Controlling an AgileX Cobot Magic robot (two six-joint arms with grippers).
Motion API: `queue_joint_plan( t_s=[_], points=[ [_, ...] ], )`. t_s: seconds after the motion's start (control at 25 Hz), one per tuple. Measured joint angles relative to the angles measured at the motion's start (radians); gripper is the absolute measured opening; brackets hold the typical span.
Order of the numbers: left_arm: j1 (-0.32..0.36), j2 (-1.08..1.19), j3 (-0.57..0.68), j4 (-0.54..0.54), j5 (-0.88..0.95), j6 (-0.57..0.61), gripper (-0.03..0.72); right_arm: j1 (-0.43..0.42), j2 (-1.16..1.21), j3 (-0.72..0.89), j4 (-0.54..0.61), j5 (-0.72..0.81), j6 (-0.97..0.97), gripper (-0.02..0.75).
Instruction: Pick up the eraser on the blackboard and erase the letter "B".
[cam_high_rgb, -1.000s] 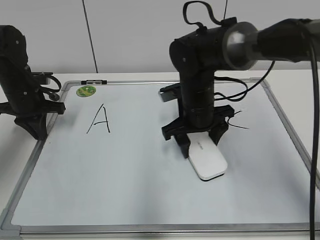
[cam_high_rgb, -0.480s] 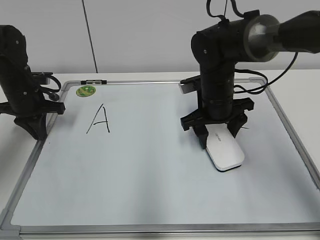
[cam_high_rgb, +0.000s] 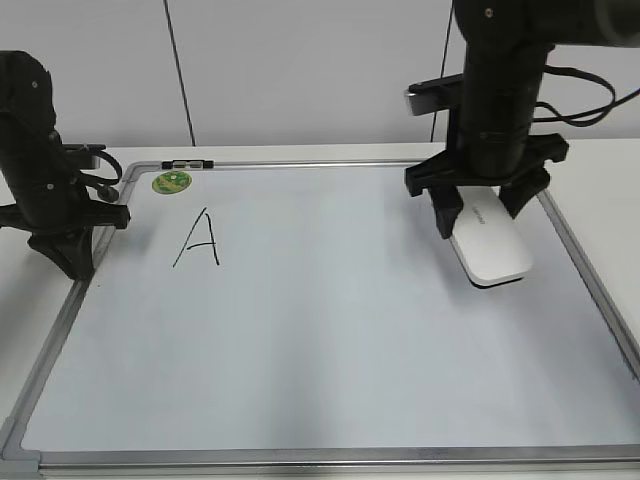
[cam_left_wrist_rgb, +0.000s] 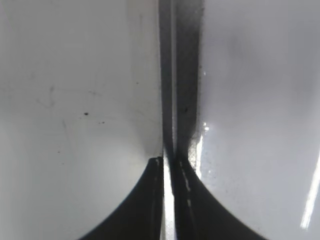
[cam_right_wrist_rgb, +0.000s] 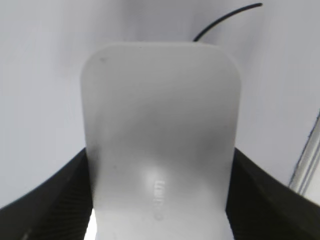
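Note:
The blackboard (cam_high_rgb: 300, 330) is a white board with a grey frame, lying flat on the table. My right gripper (cam_high_rgb: 482, 218) is shut on the white eraser (cam_high_rgb: 492, 250) and holds it over the board's right part. In the right wrist view the eraser (cam_right_wrist_rgb: 160, 125) fills the space between the jaws (cam_right_wrist_rgb: 160, 200), and a thin black stroke (cam_right_wrist_rgb: 227, 19) shows beyond its far end. A black letter "A" (cam_high_rgb: 200, 238) stands at the upper left. No letter "B" shows; the board between the "A" and the eraser is plain white. My left gripper (cam_high_rgb: 65, 255) is shut and empty over the board's left frame (cam_left_wrist_rgb: 172, 75).
A round green sticker (cam_high_rgb: 172, 182) and a small black-and-white clip (cam_high_rgb: 187, 162) sit at the board's far left corner. The board's right frame rail (cam_high_rgb: 590, 280) runs close beside the eraser. The left arm stands at the board's left edge.
My right gripper has carried the eraser from the board's middle up and to the right. The left arm has not moved.

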Motion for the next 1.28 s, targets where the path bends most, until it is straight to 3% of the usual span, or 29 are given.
queue_joint_plan(
  t_s=[0.2, 0.44, 0.64, 1.28],
  points=[
    [0.000, 0.000, 0.000, 0.000, 0.000, 0.000, 0.020, -0.086, -0.036, 0.084, 0.020, 0.000, -0.019, 0.529],
    [0.000, 0.000, 0.000, 0.000, 0.000, 0.000, 0.020, -0.248, -0.077, 0.174, 0.174, -0.023, -0.159, 0.529],
    [0.000, 0.000, 0.000, 0.000, 0.000, 0.000, 0.020, -0.335, -0.075, 0.184, 0.192, -0.029, -0.200, 0.529],
    [0.000, 0.000, 0.000, 0.000, 0.000, 0.000, 0.020, -0.355, -0.056, 0.184, 0.163, -0.057, -0.209, 0.529]
  ],
)
